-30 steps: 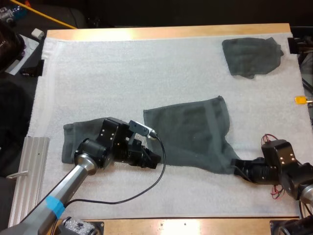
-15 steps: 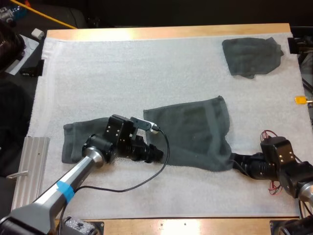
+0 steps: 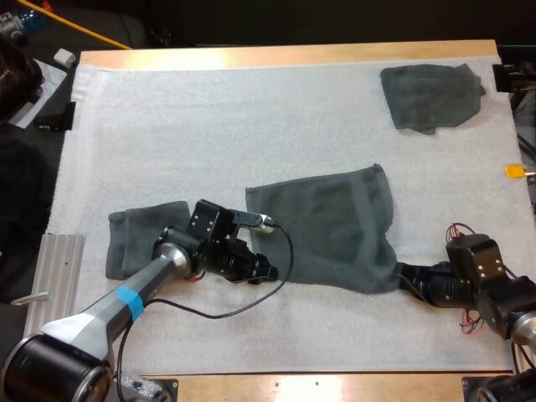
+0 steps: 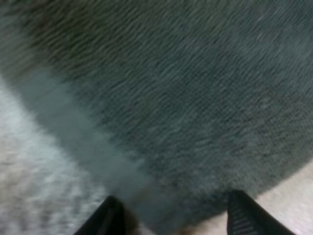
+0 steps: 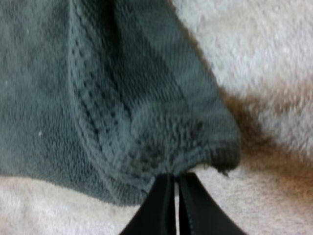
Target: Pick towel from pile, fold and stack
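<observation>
Our left gripper (image 3: pixel 268 272) lies low over the white fleecy mat (image 3: pixel 209 126), at the near left edge of the spread dark grey-green cloth towel (image 3: pixel 331 226). In the left wrist view its two black fingers (image 4: pixel 111 218) stand wide apart. The towel's hem reaches the gap between them but is not pressed, so we call this gripper released.

Our right gripper (image 3: pixel 404 279) is at the near right corner of the same towel. In the right wrist view its fingers (image 5: pixel 159 205) are pinched together on a puckered bit of that corner, so it grasps the towel.

The spread towel lies flat in the middle of the mat, between the two grippers, and its near right corner stretches into a point at the right gripper. We see a folded dark towel (image 3: pixel 134 239) on the left side of the mat, partly under our left arm. A crumpled dark towel (image 3: pixel 431 96) lies at the far right of the mat, well apart from the others. The mat covers the wooden table (image 3: pixel 293 57).
</observation>
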Available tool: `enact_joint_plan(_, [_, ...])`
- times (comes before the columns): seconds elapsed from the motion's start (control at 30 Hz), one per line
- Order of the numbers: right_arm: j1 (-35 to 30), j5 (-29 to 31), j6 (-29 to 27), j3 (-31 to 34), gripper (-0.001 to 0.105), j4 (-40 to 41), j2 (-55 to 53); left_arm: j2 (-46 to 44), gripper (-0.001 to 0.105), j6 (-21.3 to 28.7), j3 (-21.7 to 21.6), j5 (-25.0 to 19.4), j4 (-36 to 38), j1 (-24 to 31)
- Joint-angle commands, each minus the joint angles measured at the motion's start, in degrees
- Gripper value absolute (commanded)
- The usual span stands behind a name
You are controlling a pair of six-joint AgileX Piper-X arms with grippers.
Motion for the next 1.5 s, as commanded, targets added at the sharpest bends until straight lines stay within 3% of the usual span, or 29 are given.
enact_joint_plan(0.0, [0.01, -0.61, -0.58, -0.07, 0.001, 1.03, -0.13, 0.66, 0.041, -0.21, 0.12, 3.76, -0.93, -0.01])
enact_joint_plan(0.23, [-0.11, -0.49, -0.84, -0.09, 0.0, 0.54, 0.07, 1.39, 0.03, -0.44, 0.1, 3.32, -1.03, -0.16])
enact_joint_plan(0.47, [-0.19, -1.56, -1.1, 0.03, 0.0, 0.83, -0.09, 1.2, 0.0, 0.1, 0.22, 3.15, 1.46, -0.23])
enact_joint_plan(0.8, [-0.08, -3.14, -3.6, -0.98, 0.0, 8.25, -4.82, -9.48, 0.0, 5.67, 0.28, 2.28, 10.86, -0.67])
enact_joint_plan(1.2, [0.04, -2.78, -4.46, -0.77, 0.0, 17.83, -13.12, -18.41, 0.0, 6.37, 0.28, 2.2, 18.03, -4.34])
enact_joint_plan(1.4, [-0.06, -2.08, -1.58, -0.67, 0.001, 14.7, -12.6, -18.55, 0.0, 5.94, 0.37, 2.32, 16.63, -3.9])
enact_joint_plan(1.47, [-0.17, -1.09, 0.48, -0.46, 0.009, 12.12, -11.91, -18.16, 0.0, 5.54, 0.31, 2.52, 15.59, -3.56])
